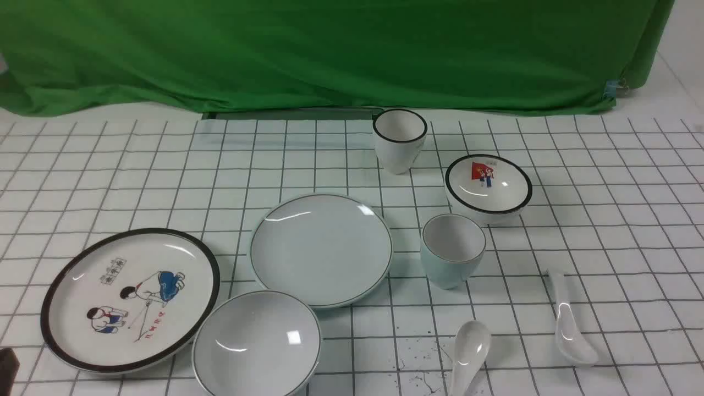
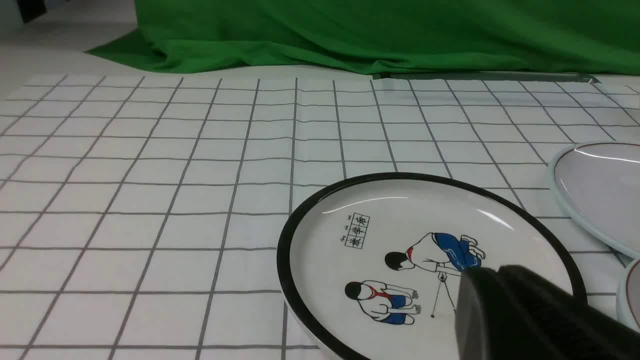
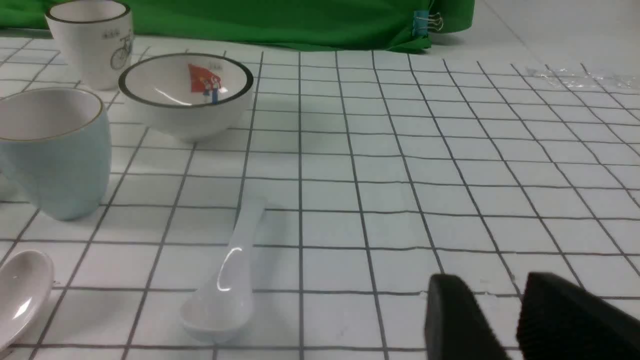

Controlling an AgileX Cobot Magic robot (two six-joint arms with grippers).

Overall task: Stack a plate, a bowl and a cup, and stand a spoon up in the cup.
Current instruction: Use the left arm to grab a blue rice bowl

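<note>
Two plates (image 1: pixel 130 300), two bowls (image 1: pixel 488 184), two cups (image 1: pixel 400 140), two spoons (image 1: pixel 467 352) (image 1: pixel 569 324) sit unstacked on the bench (image 1: pixel 605 247) (painted characters illegible): plain plate (image 1: pixel 322 250) central, plain bowl (image 1: pixel 257 344) nearer, blue-green cup (image 1: pixel 452 250) right; left hand (image 2: pixel 480 300) pressed together, right hand (image 3: pixel 492 287) spread.

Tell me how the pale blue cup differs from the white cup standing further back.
The blue cup is pale blue-green outside; the white cup is white. The blue cup has a thin brownish rim line, the white cup a thick black one. The blue cup is plain and rounded; the white cup has straighter sides and a bicycle drawing. Both stand upright, empty, white inside, with no handle showing.
</note>
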